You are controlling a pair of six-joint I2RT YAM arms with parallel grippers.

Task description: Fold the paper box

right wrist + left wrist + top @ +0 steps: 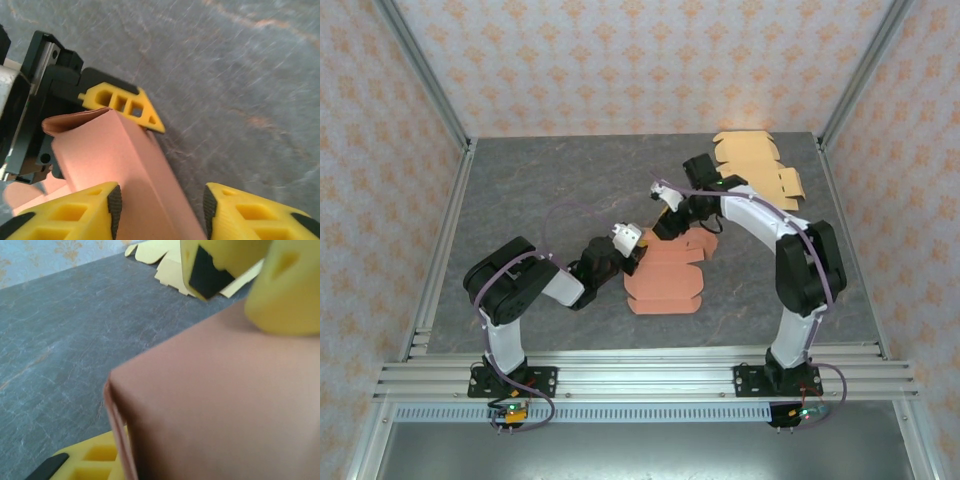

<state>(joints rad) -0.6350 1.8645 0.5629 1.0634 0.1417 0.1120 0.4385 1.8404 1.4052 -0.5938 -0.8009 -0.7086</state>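
Paper box (665,275) half raised on the table (520,190). At its left end the left gripper (634,250) has a wall between its fingers (clamped or slack? cannot tell). On its far side the right gripper (160,200) straddles the ridge, unclenched. Blanks (755,160) lie beyond.

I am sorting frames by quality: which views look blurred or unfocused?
Top view: sharp, evenly lit. Left wrist view: the pink box is soft, too near the lens; the table is clearer. Right wrist view: the table is streaked by motion blur, the box crisper.
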